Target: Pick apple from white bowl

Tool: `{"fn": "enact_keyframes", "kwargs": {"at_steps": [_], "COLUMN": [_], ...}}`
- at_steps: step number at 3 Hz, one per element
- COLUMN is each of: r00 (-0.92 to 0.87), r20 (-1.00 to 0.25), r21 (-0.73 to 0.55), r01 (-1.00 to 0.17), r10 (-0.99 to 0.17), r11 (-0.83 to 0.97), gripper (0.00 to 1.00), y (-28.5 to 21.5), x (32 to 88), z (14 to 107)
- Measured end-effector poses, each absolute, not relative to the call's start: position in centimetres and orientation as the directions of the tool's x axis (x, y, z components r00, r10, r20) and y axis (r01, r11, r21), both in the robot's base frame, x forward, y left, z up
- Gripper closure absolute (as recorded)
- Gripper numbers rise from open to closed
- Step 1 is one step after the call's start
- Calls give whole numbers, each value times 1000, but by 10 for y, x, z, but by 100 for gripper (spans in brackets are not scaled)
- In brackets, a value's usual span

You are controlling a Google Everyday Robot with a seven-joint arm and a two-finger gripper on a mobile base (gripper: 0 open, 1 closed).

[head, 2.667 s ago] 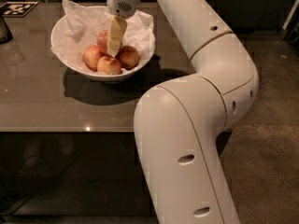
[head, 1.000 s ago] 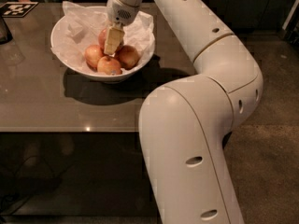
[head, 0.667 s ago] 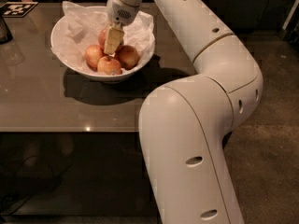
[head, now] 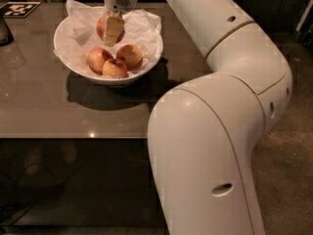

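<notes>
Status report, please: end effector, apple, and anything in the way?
End effector shut on apple, above back of white bowl. Three paler apples lie lower, apart from it. Nothing seen in the way.

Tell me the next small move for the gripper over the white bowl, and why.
Probably lift straight up: the gripper seems shut on the deep red round apple, above the tissue-lined glossy white bowl and apart from the three paler apples.

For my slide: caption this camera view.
Gripper grasping the apple in the white bowl, behind three paler apples.
</notes>
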State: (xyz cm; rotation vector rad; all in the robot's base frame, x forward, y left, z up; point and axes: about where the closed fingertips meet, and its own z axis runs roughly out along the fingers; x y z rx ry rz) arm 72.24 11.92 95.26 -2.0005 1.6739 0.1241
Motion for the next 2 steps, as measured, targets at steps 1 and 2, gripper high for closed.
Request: {"fn": "enact_keyframes", "kwargs": {"at_steps": [1, 2], "r00": [278, 333], "r20": [-374, -361], "r21": [-396, -444], "r01": [-910, -883], "r10": [-885, -871], "r11": [-118, -153], "gripper": [100, 100], "y": [127, 135], "x": [703, 677], "z": [988, 1018]}}
